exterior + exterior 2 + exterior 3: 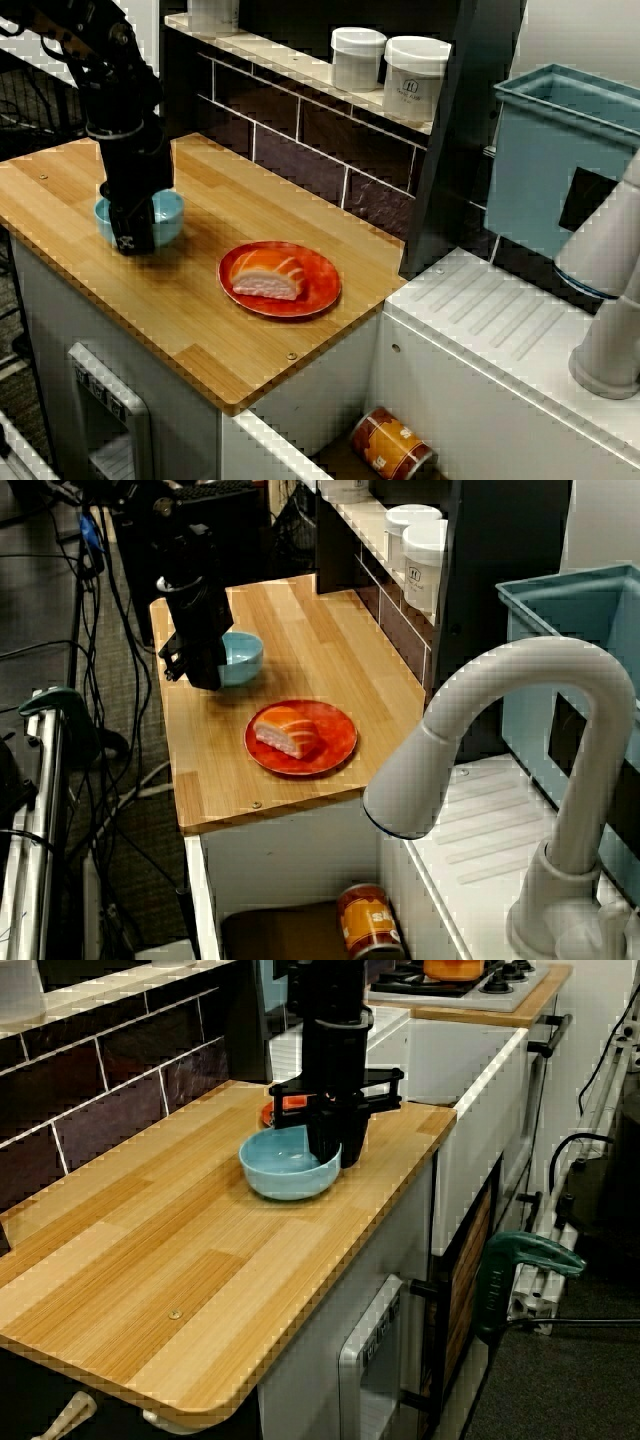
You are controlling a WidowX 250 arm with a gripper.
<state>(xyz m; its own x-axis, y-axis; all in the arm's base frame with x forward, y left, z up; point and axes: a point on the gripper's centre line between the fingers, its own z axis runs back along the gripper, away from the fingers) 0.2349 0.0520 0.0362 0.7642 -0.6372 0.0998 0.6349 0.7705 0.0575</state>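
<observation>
Bowl (285, 1172) and gripper (330, 1155) meet at the rim, and that is the relation we weigh most here. We see the blue bowl upright on the wooden counter (200, 330), close to its front edge. The gripper points straight down over the part of the rim nearest that edge. Being round, the bowl has no long axis to line up with. What counts is that its centre lies from the gripper toward the tiled back edge, so the gripper sits at the bowl's wall and not over its middle.

In the low view from the counter's end, a dark part of the gripper appears to reach inside the bowl while the rest hangs just outside, so it seems to straddle the rim. We cannot tell whether the jaws press onto the rim or stand loose around it, because the bowl and the gripper's own body hide its tips.

In the view across the counter, the gripper covers the middle of the bowl's front and the bowl shows on both sides of it, so the rim contact is lost there. That view gives us instead the red plate (322, 290) with a piece of sushi (268, 277), apart from the bowl toward the sink end of the counter. The view past the faucet (520, 690) confirms the order: gripper by the front edge, bowl on its wall side, and plate nearer the sink.
</observation>
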